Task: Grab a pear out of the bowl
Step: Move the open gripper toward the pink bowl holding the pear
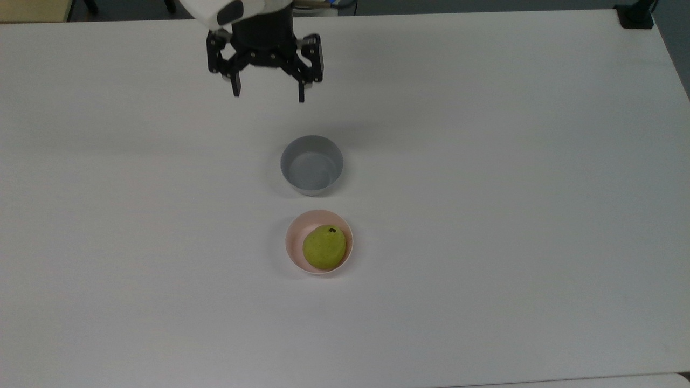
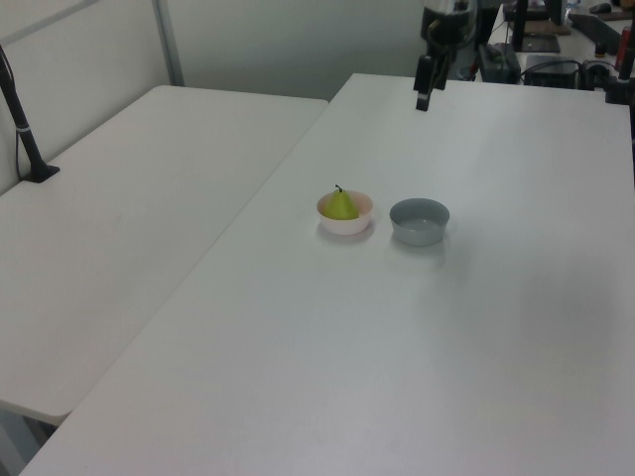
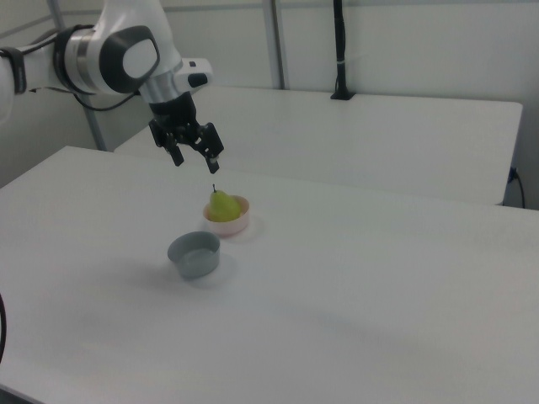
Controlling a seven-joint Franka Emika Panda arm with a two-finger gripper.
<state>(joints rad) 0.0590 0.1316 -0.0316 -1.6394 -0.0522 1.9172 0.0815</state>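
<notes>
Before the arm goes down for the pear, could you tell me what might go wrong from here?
1. The grey bowl sits between the open gripper and the pink bowl in the top view; a low approach could clip its rim.
2. The pear fills much of the pink bowl, so the fingers may strike the rim or nudge the bowl.
3. The pear is rounded and may slip or roll as the fingers close.

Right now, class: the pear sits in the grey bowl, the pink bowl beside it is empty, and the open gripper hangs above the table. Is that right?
Not quite. The top view shows the pear in the pink bowl; the grey bowl is the empty one. The open gripper does hang above the table.
</notes>
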